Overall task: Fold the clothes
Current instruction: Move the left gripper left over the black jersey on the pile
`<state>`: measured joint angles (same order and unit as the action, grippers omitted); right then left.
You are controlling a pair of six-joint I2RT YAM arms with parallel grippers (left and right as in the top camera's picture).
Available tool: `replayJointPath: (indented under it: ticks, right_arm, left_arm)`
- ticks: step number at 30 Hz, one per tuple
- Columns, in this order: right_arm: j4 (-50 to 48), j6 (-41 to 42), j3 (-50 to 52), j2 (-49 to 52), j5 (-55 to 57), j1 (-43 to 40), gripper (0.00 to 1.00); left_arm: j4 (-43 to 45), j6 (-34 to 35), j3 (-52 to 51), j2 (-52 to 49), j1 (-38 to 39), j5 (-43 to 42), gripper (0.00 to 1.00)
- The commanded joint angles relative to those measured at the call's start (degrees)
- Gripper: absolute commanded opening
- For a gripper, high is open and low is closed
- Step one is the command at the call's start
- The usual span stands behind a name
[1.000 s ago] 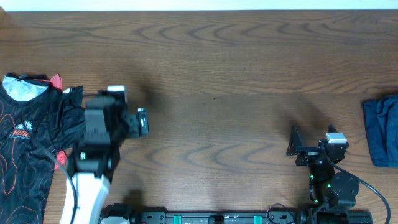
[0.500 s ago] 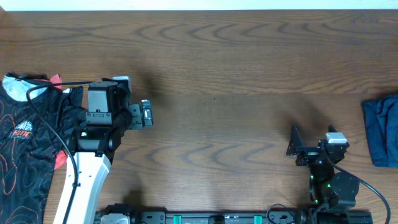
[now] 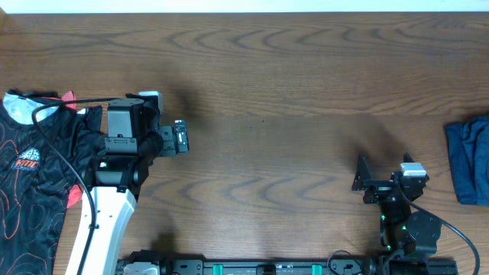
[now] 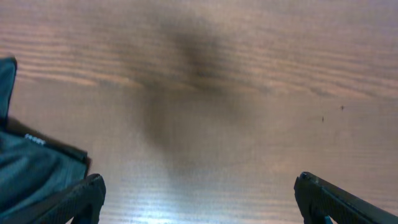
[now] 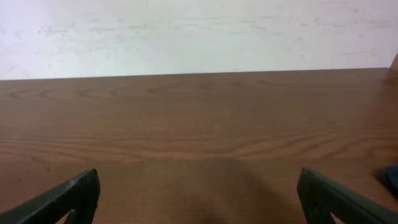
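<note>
Over the table, seen from above, the black short-sleeved jersey with thin orange contour lines [image 3: 30, 176] lies rumpled at the far left and runs out of frame. The white left arm [image 3: 103, 229] crosses its right side, and the left claw [image 3: 174, 140] hangs near it, jaws wide apart and holding nothing. A pull from here could, I judge, drag the cloth into a bunch or snag it under that arm; whether it overhangs the table's left edge cannot be told. The brown wooden table [image 3: 290, 69] offers broad bare room through the middle. A dark blue cloth [image 3: 467, 159] sits at the right edge, well apart from the right claw [image 3: 364, 177], likewise spread and empty. At the left wrist, dark fabric [image 4: 28, 168] shows just beside one finger, with open wood ahead. At the right wrist, spread fingers frame bare wood up to the far edge.
</note>
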<state>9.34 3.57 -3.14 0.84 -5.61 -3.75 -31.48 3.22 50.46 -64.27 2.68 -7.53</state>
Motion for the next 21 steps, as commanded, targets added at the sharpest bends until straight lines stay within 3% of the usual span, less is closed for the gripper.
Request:
replayJointPath:
  ticks: [1,9,11,14,21]
  right_arm:
    - [-0.07,-0.87,0.42,-0.46,-0.24,-0.39,0.99]
    - [-0.07,-0.87,0.42,-0.46,-0.24,-0.39,0.99]
    - [-0.07,-0.87,0.42,-0.46,-0.24,-0.39,0.99]
    - [-0.07,-0.87,0.42,-0.46,-0.24,-0.39,0.99]
    - [-0.07,-0.87,0.42,-0.46,-0.24,-0.39,0.99]
  left_arm:
    - [1.38,1.49,1.27,0.26,-0.44,1.49,0.99]
    - [1.97,1.99,5.07,0.11,-5.60,2.64,1.00]
    - [1.90,1.99,6.19,-0.37,-7.69,2.64,0.95]
    - [1.25,1.95,7.82,-1.29,-10.54,2.75,0.95]
    - [-4.92,1.97,14.64,-7.45,-16.74,4.33,0.95]
